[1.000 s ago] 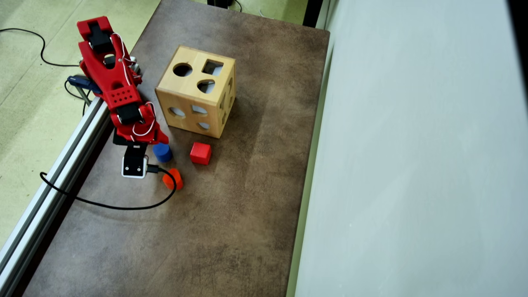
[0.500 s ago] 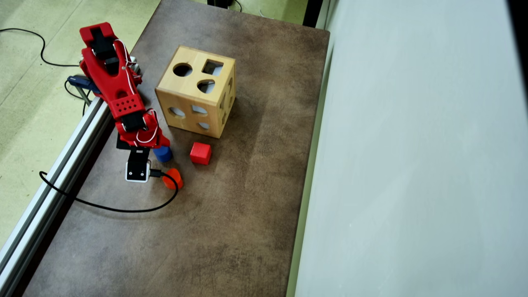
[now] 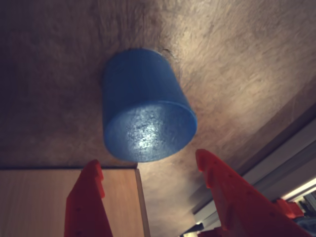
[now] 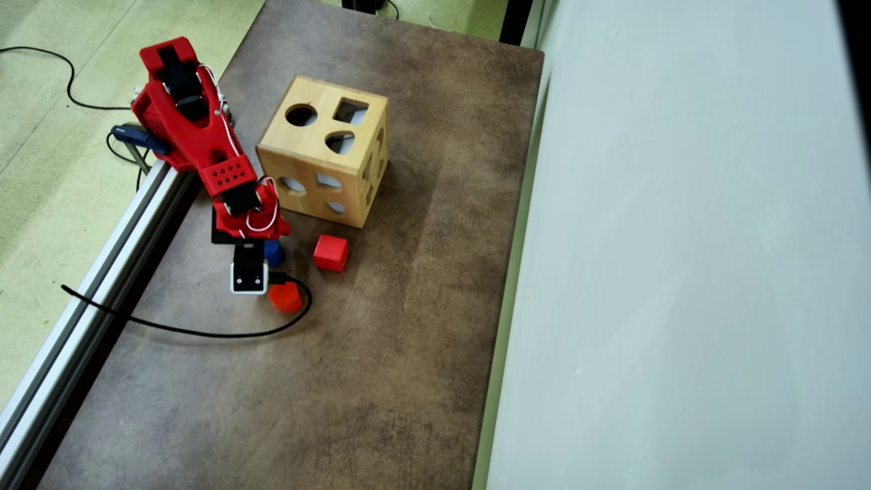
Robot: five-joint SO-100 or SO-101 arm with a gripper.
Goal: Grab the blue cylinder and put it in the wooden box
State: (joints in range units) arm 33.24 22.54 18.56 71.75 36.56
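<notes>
In the wrist view the blue cylinder point(image 3: 145, 106) stands upright on the brown table, its flat top facing the camera. My gripper point(image 3: 148, 163) is open. Its two red fingertips sit just short of the cylinder, one to each side, and touch nothing. The light wooden box point(image 3: 34, 202) shows behind the left finger point(image 3: 86, 197). In the overhead view the red arm point(image 4: 224, 170) covers most of the blue cylinder point(image 4: 275, 253), and only its right edge shows. The wooden box point(image 4: 323, 150) stands just up and to the right, with round, square and rounded-triangle holes.
A red cube point(image 4: 331, 252) lies right of the cylinder. An orange block point(image 4: 286, 297) lies below it, beside the wrist camera point(image 4: 248, 275) and its black cable point(image 4: 190, 332). An aluminium rail point(image 4: 95, 279) runs along the table's left edge. A pale wall point(image 4: 680, 272) borders the right.
The arm has swung to the right over the blue cylinder, which is now more covered in the overhead view. The wrist camera and its cable shifted right with it.
</notes>
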